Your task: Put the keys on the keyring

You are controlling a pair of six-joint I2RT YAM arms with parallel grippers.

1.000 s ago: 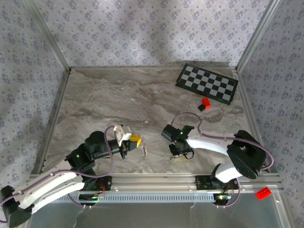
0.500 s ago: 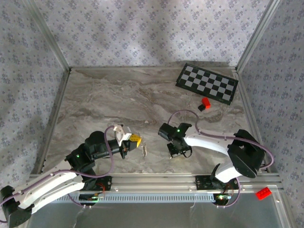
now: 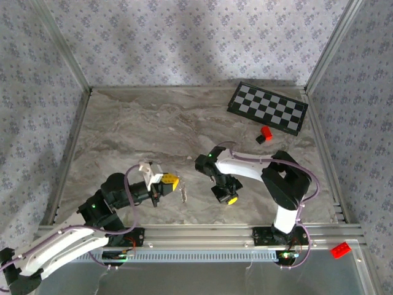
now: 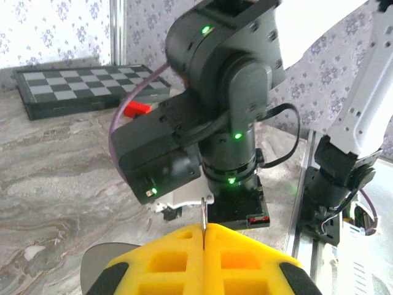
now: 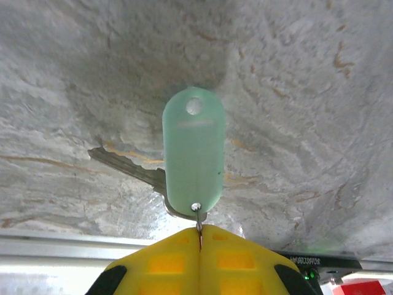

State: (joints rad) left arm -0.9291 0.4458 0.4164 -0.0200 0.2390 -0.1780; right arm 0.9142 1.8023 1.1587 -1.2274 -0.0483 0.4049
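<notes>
In the left wrist view my left gripper [image 4: 202,228] is shut, its yellow fingertips pinching a thin silvery edge of the keyring [image 4: 202,212] that sticks up between them. From above, the left gripper [image 3: 171,181] holds the keyring's chain [image 3: 184,195], which dangles toward the table. My right gripper [image 5: 199,228] is shut on a small wire loop of the keys [image 5: 193,153]. They consist of a mint-green oval tag with a silver key blade [image 5: 126,167] behind it, hanging just above the marble. The right gripper [image 3: 230,198] sits a short way right of the chain.
A chessboard [image 3: 267,107] lies at the back right with a red block [image 3: 266,132] and a small black piece beside it. A red brick [image 3: 339,249] rests outside the front rail [image 3: 196,233]. Side walls close in the table.
The right arm has swung left and folded in, its elbow moving toward the centre. Its jaws closed on the keys. The left gripper shifted slightly with the keyring.
</notes>
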